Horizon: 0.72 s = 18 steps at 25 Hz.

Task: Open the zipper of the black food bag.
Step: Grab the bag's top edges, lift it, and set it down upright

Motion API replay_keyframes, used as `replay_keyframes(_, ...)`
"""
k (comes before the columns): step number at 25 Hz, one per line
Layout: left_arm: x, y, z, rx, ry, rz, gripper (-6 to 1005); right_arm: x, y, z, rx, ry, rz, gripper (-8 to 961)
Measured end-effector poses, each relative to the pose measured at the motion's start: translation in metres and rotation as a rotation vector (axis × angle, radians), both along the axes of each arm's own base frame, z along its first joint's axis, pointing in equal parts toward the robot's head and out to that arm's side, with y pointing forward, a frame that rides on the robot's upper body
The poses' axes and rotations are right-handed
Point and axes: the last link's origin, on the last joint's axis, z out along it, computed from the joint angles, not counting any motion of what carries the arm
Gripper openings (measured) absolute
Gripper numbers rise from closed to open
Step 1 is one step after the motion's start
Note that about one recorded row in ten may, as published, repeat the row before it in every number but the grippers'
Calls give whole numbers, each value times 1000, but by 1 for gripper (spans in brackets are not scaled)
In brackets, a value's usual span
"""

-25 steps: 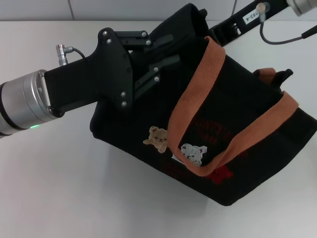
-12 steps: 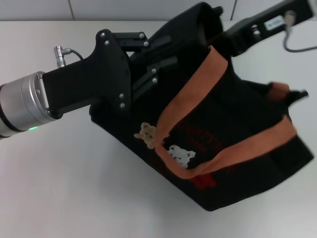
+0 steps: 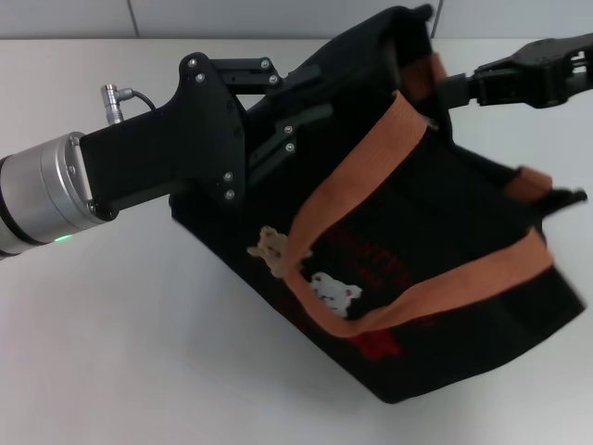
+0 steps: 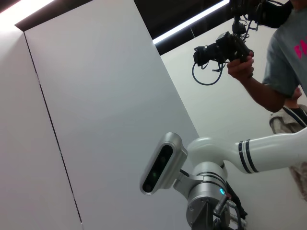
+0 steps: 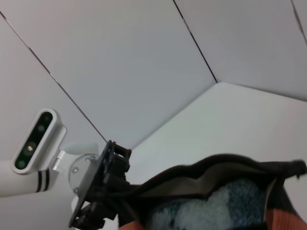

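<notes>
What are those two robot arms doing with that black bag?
The robot is working on opening the black food bag, which is held tilted above a white table. The left tool is pressed against the bag's upper left end, holding it in place. The right tool reaches in from the far right at the bag's top rim, where the zipper runs. In the right wrist view the top of the bag gapes, showing something fluffy inside.
</notes>
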Motion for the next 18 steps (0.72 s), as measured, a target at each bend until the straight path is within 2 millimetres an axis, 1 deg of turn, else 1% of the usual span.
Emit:
replay_keyframes(3,0,0,0,0,0,0,207,5,-4,1,2,22,7,-1)
replay_keyframes(8,0,0,0,1,1,1,207,5,-5,0,0,21,28,-1)
replay_keyframes(12,0,1,0,3,2,-2,207,-1,-6,4,67,-5,141,-1)
replay_keyframes(13,1,1,0,3,3,-3,207,-7,-7,3,106,-36,213,-1)
replay_keyframes(14,1,1,0,4,3,-3,207,-7,-7,3,106,-36,213,29)
replay_keyframes(17,1,1,1,4,4,-6,202,-14,-7,-1,118,-98,285,120)
replay_keyframes(18,2,2,1,5,4,-7,201,-20,-7,-3,124,-143,332,150)
